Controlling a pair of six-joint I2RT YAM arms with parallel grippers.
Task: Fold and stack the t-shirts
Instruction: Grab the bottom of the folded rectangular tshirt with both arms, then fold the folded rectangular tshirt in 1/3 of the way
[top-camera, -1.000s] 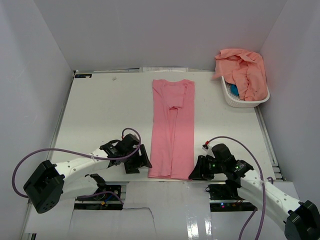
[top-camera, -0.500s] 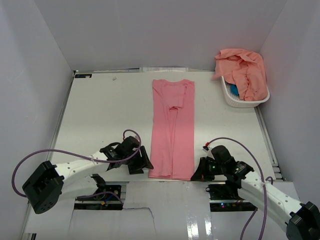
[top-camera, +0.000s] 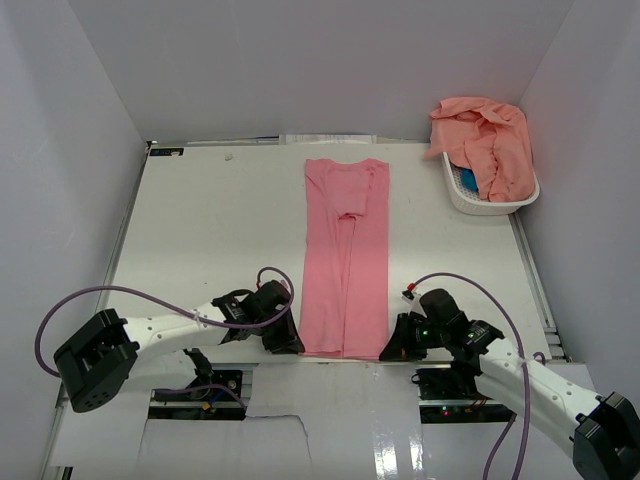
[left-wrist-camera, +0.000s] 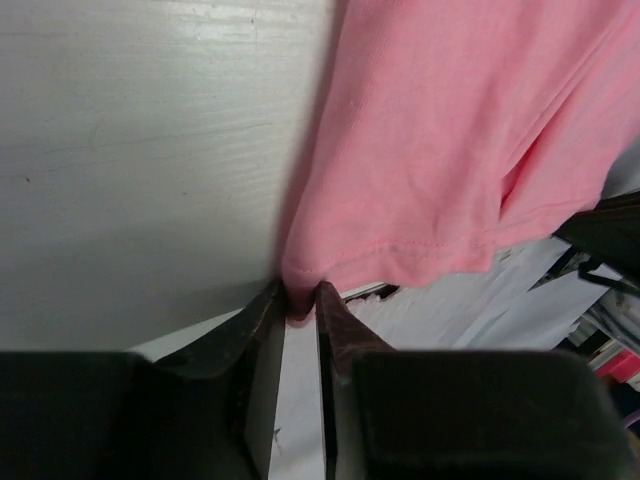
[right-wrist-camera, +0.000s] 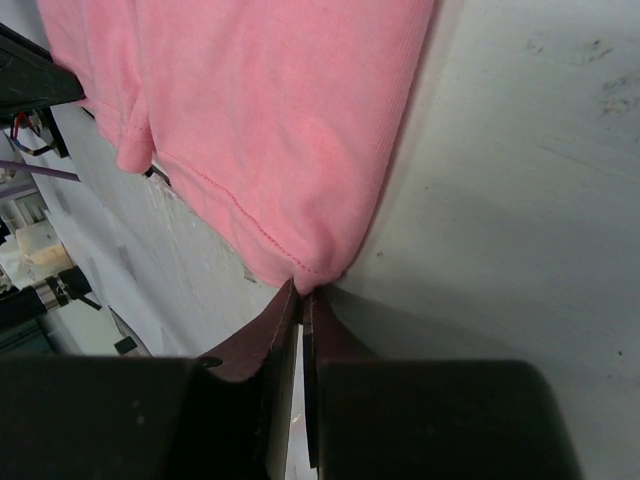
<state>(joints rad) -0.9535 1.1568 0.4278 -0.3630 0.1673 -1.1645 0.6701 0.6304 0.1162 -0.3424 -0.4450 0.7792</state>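
We've got the left gripper (left-wrist-camera: 300, 300) w/ its jaws drawn nearly together on the near-left hem corner of the pink t-shirt (top-camera: 345, 260), a small wad of cloth nipped right at the tips; the right gripper (right-wrist-camera: 302, 292) is pinched tight on the near-right corner, jaws together w/ only a sliver of hem between them. The shirt, folded lengthwise into a narrow strip, lies flat on the table (top-camera: 200, 230) & runs straight away from both grippers, between them. Risks, as we judge it: both grips are v. shallow, esp. the right, so a corner could slip out on the lift & leave the strip hanging from one side; the strip is several layers, & a tip-only pinch may catch just one layer, so the lengthwise fold opens up when raised; if the 2 arms don't rise & travel fwd at the same rate, the hem skews & the fold lands crooked; the tips sit right at the table's near edge, so dragging instead of lifting could snag cloth there. Containers: one white basket (top-camera: 465, 203), well beyond the right gripper & off to its right, holds a heap of salmon t-shirts (top-camera: 490, 140) spilling over its rim, plus a blue item (top-camera: 467, 179) underneath that we can't identify
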